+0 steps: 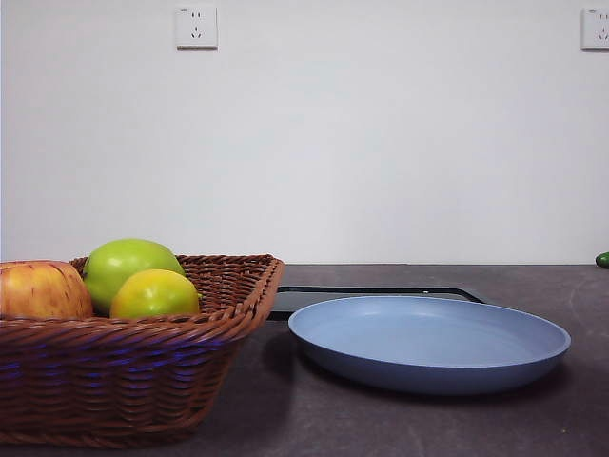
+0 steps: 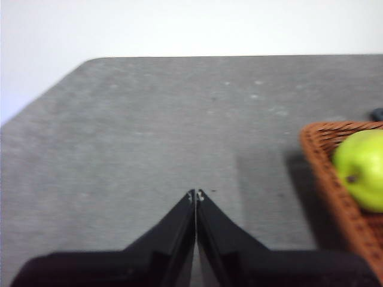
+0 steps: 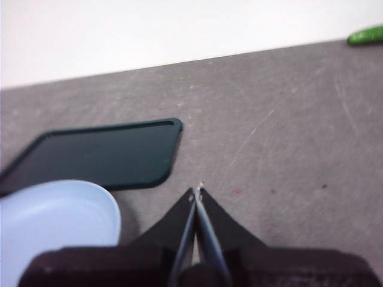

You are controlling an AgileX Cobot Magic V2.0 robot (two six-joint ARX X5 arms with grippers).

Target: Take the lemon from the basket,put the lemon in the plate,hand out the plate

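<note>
The left gripper (image 2: 195, 194) has its two black jaws pressed tip to tip, nothing between them, over bare grey table (image 2: 149, 137). Off to one side of it in the left wrist view sits a corner of the basket (image 2: 323, 173), with the green apple (image 2: 362, 167) showing inside the wicker rim.

The right gripper (image 3: 197, 192) is likewise closed, jaws meeting at the tips and holding nothing. It hangs over the table just beside the plate (image 3: 54, 215), whose pale blue rim shows near the jaws, and the black tray (image 3: 102, 152) lies flat beyond the plate. A small green object (image 3: 366, 36) lies far off near the table's edge (too blurred to name).

In the front view neither arm appears. The basket (image 1: 124, 381) stands at the left, holding three fruits: the lemon (image 1: 154, 294) at the front, touching the green apple (image 1: 128, 262) behind it, and a red-yellow apple (image 1: 40, 290) at the left. The plate (image 1: 428, 343) rests empty on the table beside the basket, apart from it, with the black tray (image 1: 381, 293) behind
</note>
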